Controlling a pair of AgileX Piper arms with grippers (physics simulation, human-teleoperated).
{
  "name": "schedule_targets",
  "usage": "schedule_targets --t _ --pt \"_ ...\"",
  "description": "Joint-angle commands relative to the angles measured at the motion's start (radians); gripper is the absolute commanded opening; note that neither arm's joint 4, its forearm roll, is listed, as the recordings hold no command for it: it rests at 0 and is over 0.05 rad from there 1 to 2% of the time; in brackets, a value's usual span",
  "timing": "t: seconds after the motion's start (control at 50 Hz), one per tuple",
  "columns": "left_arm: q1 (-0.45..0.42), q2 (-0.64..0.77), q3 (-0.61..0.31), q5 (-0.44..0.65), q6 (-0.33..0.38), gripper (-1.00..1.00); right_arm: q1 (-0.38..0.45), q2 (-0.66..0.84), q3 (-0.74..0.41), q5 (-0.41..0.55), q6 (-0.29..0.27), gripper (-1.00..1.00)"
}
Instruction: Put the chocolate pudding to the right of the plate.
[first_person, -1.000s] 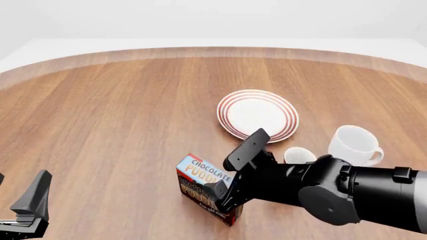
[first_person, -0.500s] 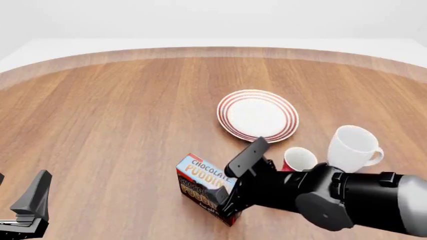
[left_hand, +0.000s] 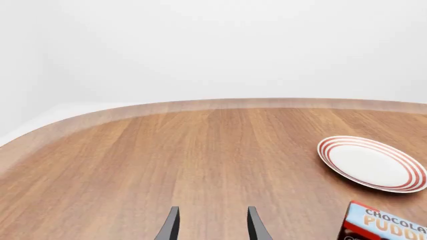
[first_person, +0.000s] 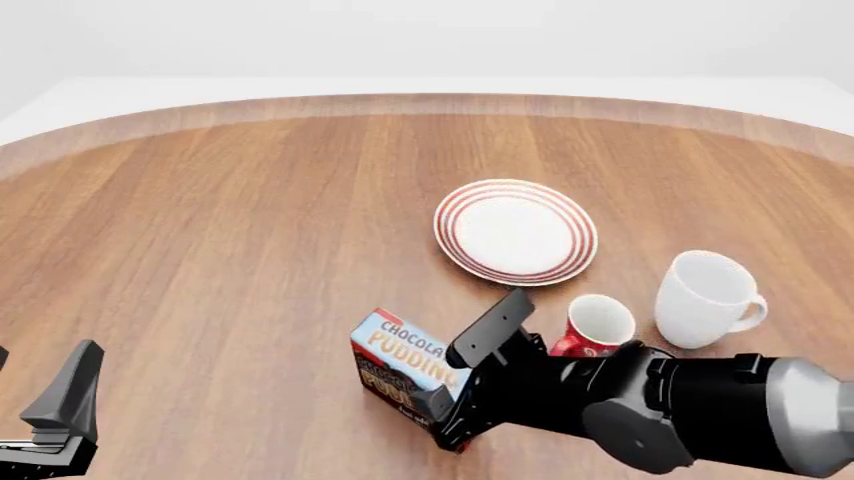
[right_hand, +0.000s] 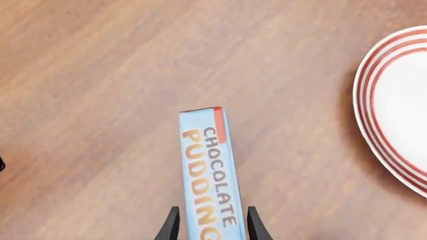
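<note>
Since a second ago the right gripper (first_person: 457, 385) dropped lower, fingers straddling the blue-topped chocolate pudding carton (first_person: 400, 363) at lower centre, not visibly clamped yet, so the trip past the red-ringed white plate (first_person: 515, 231) remains.

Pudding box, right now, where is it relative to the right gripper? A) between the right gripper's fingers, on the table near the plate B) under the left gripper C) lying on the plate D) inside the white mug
A: in the right wrist view the chocolate pudding sits between the two fingers of the right gripper, on the table, apart from the plate.
</note>
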Motion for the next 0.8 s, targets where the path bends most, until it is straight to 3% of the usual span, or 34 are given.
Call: schedule_targets --t 0.02,0.14,0.16,0.46,0.56,0.8 --pt "0.000 0.000 0.000 0.000 0.000 1.00 0.001 0.004 0.014 -0.014 0.008 1.00" --pt "0.000 0.000 0.000 0.000 0.000 1.00 0.001 0.004 0.014 -0.014 0.008 1.00" --pt "0.000 0.000 0.000 0.000 0.000 1.00 -0.016 0.004 0.025 -0.027 0.000 -1.00" --pt "0.000 0.000 0.000 0.000 0.000 1.00 -0.010 -0.016 0.029 -0.020 0.004 -1.00" --pt "0.000 0.000 0.000 0.000 0.000 1.00 -0.042 -0.126 -0.035 0.106 -0.066 -1.00" --pt "0.000 0.000 0.000 0.000 0.000 1.00 -0.079 -0.226 -0.176 0.257 -0.115 -1.00"
